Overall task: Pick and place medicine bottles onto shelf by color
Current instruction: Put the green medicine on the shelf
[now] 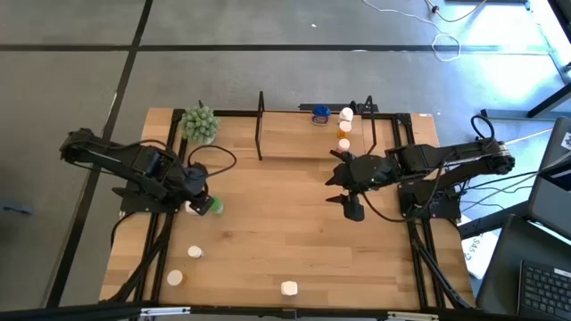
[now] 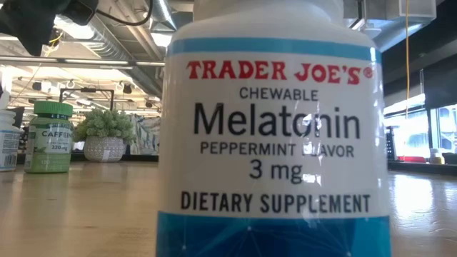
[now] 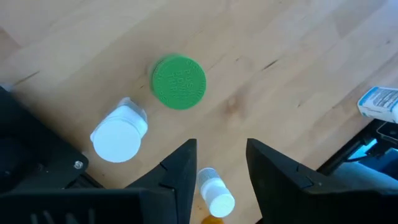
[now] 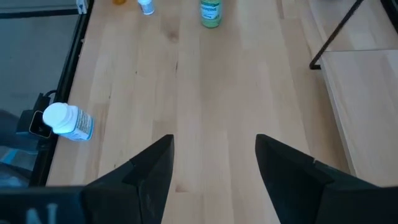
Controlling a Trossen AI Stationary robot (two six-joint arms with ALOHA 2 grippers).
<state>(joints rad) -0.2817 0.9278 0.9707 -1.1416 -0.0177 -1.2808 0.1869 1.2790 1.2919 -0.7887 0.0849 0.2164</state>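
We see the left tool (image 3: 221, 146) over the left side of the table (image 1: 285, 241), its two dark fingers (image 3: 180, 168) apart and closed on nothing. Just beyond the fingertips a green bottle (image 3: 179, 82) stands upright on the wood, green cap facing the wrist camera, clear of both fingers. Beside it stands a white-capped bottle (image 3: 118, 134). A smaller white-capped bottle (image 3: 214, 193) shows through the gap between the fingers; we cannot tell whether it touches them. From above, the green bottle sits right next to the tool, on the side toward the table's middle.

The right tool (image 1: 337, 189) hangs over the table in front of the shelf (image 1: 294, 134), its fingers (image 4: 152, 168) spread wide with only bare wood between them.

On the shelf's right end we count a blue bottle (image 1: 320, 113), a white bottle (image 1: 346, 114), an orange bottle and a pink-red bottle (image 1: 344, 135) in a short column. Two white bottles (image 1: 194, 252) and an orange one with a white cap stand apart along the table's near side. One of them fills the low view: a melatonin bottle (image 2: 275, 143) with a blue band. A spiky green plant (image 1: 200, 123) sits at the far left corner. The right wrist view also shows a white bottle with a blue label (image 4: 65, 121), standing upright at the table's edge.
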